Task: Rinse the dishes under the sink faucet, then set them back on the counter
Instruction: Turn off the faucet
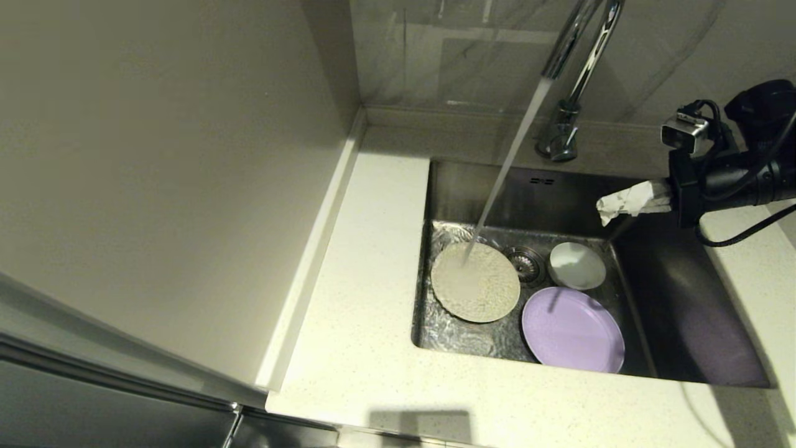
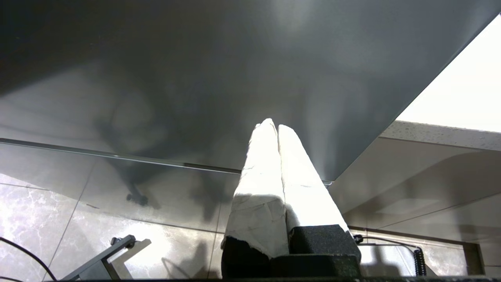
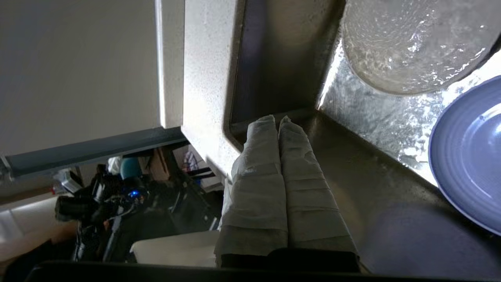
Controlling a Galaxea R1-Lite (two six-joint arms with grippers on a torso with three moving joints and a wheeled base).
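Water pours from the chrome faucet (image 1: 575, 56) onto the cream plate (image 1: 476, 282), which lies flat on the floor of the steel sink (image 1: 678, 298). The lavender plate (image 1: 573, 330) lies at the front of the basin and shows in the right wrist view (image 3: 467, 152). A small white bowl (image 1: 577, 266) sits behind it, beside the drain strainer (image 1: 525, 263). My right gripper (image 1: 606, 208), its fingers wrapped in white tape, hangs shut and empty over the sink's right back part, above the dishes. My left gripper (image 2: 274, 127) is shut, down by a grey cabinet front, out of the head view.
The off-white counter (image 1: 367, 311) wraps the sink on the left, front and right, with a raised back edge. A tall pale wall panel (image 1: 155, 174) stands along the counter's left side. Tiled floor (image 2: 78, 219) shows under the left gripper.
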